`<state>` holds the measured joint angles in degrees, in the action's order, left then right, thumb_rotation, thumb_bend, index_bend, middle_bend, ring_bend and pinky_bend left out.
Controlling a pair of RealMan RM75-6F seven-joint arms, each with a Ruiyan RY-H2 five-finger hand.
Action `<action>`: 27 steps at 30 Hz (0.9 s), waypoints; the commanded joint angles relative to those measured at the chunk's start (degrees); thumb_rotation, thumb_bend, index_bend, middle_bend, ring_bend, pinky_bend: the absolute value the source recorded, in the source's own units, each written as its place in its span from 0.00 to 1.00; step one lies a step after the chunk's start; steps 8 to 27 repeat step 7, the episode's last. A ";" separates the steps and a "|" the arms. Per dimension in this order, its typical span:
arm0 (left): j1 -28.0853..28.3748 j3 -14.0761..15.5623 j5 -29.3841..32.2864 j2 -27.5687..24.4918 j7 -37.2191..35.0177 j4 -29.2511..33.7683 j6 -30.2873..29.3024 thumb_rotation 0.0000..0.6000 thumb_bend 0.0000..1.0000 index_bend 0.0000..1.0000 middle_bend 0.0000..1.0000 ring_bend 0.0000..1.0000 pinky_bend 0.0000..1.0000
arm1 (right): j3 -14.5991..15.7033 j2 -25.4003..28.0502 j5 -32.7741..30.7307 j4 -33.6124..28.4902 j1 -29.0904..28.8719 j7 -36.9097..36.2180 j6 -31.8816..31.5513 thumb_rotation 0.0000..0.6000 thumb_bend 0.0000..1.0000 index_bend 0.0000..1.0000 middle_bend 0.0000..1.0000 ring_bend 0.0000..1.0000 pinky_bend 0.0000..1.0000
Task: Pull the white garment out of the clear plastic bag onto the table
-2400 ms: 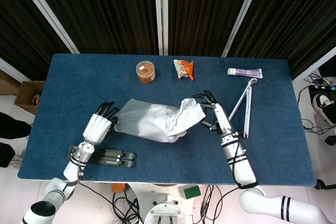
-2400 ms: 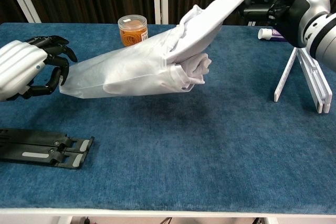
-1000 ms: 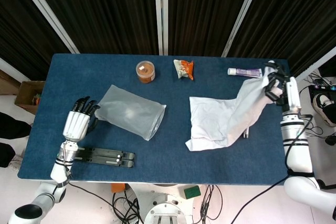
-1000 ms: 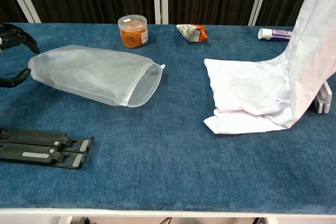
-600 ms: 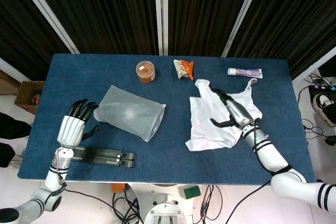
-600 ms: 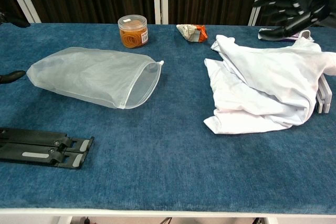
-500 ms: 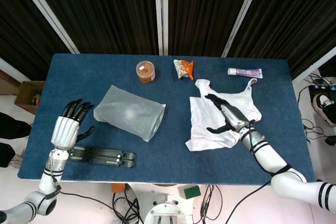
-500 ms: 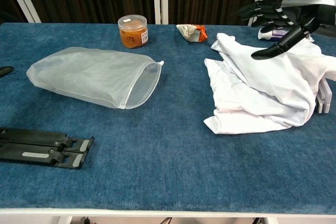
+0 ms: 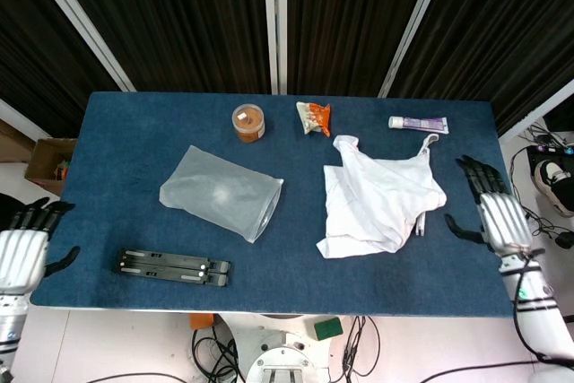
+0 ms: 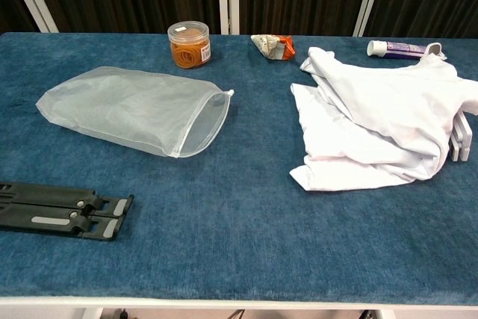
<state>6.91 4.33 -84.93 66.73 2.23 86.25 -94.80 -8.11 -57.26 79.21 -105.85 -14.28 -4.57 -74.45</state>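
Observation:
The white garment [image 9: 381, 202] [image 10: 381, 128] lies crumpled on the blue table [image 9: 296, 248], right of centre, fully outside the bag. The clear plastic bag [image 9: 220, 204] [image 10: 134, 110] lies flat and empty left of centre, its mouth facing the garment. In the head view my left hand [image 9: 22, 253] hangs off the table's left edge with fingers spread, holding nothing. My right hand [image 9: 496, 220] hovers by the table's right edge, fingers apart and empty. Neither hand shows in the chest view.
An orange-filled jar [image 9: 248, 121], a crumpled snack packet [image 9: 315, 117] and a tube [image 9: 418, 123] line the far side. A white hanger [image 10: 461, 140] peeks from under the garment's right side. A black folded stand [image 9: 172, 266] lies near the front left edge.
My right hand has let go of the garment and drawn back to the table's right edge. My left hand has moved away from the bag, off the left edge.

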 commanded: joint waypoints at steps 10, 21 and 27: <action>-8.68 3.66 -4.65 -1.44 0.49 2.36 -8.26 1.00 0.18 0.24 0.22 0.13 0.19 | 7.20 -0.76 7.92 6.88 10.22 -5.77 -11.05 1.00 0.32 0.07 0.05 0.00 0.00; -8.68 3.66 -4.65 -1.44 0.49 2.36 -8.26 1.00 0.18 0.24 0.22 0.13 0.19 | 7.20 -0.76 7.92 6.88 10.22 -5.77 -11.05 1.00 0.32 0.07 0.05 0.00 0.00; -8.68 3.66 -4.65 -1.44 0.49 2.36 -8.26 1.00 0.18 0.24 0.22 0.13 0.19 | 7.20 -0.76 7.92 6.88 10.22 -5.77 -11.05 1.00 0.32 0.07 0.05 0.00 0.00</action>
